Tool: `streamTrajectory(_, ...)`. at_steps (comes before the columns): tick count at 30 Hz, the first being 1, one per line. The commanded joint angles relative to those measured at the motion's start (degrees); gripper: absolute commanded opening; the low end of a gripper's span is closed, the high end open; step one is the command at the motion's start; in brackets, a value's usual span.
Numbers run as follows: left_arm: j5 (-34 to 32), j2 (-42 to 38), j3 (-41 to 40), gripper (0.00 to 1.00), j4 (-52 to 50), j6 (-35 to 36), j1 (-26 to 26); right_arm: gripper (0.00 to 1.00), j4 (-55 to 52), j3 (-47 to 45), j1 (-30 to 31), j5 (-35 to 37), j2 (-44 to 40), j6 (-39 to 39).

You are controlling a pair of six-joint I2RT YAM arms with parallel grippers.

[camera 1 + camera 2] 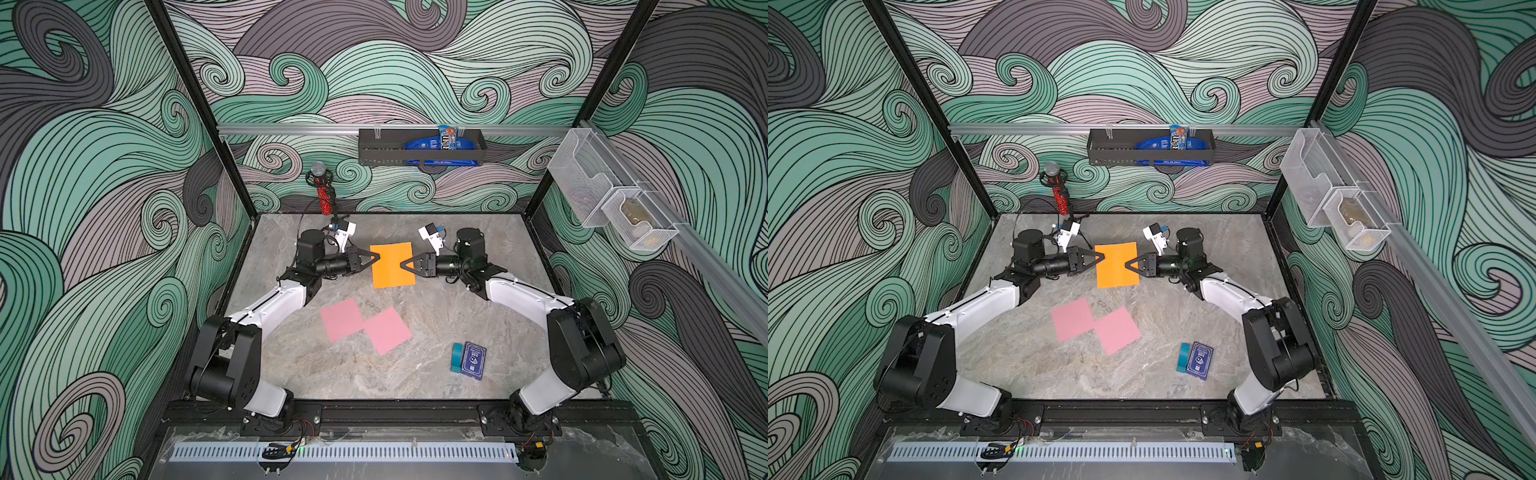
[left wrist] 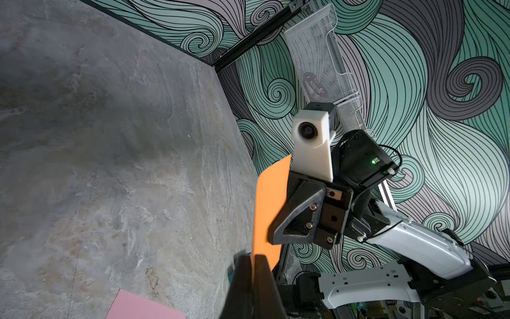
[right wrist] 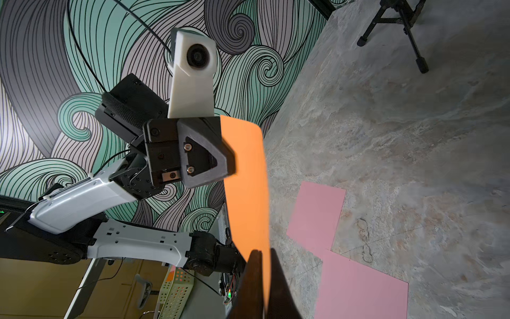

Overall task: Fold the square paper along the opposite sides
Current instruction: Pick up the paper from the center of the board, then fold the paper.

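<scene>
The square paper (image 1: 392,266) (image 1: 1117,266) is an orange sheet held off the table between my two arms in both top views. My left gripper (image 1: 377,257) (image 2: 253,258) is shut on the middle of its left edge. In the left wrist view the sheet (image 2: 269,204) runs straight out from between the closed fingers. My right gripper (image 1: 402,264) (image 3: 266,252) pinches the middle of the opposite edge. There the paper (image 3: 247,179) shows as a thin orange strip between the fingers and curves slightly.
Two pink paper squares (image 1: 343,318) (image 1: 388,330) lie corner to corner on the table (image 1: 478,316) nearer the front. A dark blue card box (image 1: 473,360) and a teal block (image 1: 456,357) sit front right. A microphone on a tripod (image 1: 323,195) stands back left.
</scene>
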Motion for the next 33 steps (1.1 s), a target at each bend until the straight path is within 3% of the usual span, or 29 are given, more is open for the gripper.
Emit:
streamTrajectory(1,-0.09,-1.85,2.09,0.0,-1.78,0.82,0.13,0.3,-0.67,1.28,-1.2,0.43,-0.71,-2.67)
streamTrajectory(4,0.34,-2.95,2.28,0.0,-1.94,0.09,0.08,0.41,-0.67,1.95,-2.11,3.46,0.23,-4.61)
streamTrajectory(13,4.68,-5.82,1.19,0.0,4.66,-5.68,0.04,0.42,0.91,1.85,-3.02,10.34,7.07,-7.27)
streamTrajectory(21,7.0,-5.57,0.35,0.0,10.91,-10.09,0.13,0.45,14.33,-2.74,-0.42,3.45,8.78,1.26)
streamTrajectory(26,7.12,-4.64,-0.38,0.0,12.05,-10.46,0.54,0.45,28.36,-6.78,0.54,-1.5,7.35,10.46)
streamTrajectory(33,6.53,-3.71,-2.28,0.0,13.52,-10.23,0.9,0.43,30.73,-8.4,0.39,-2.94,5.3,12.53)
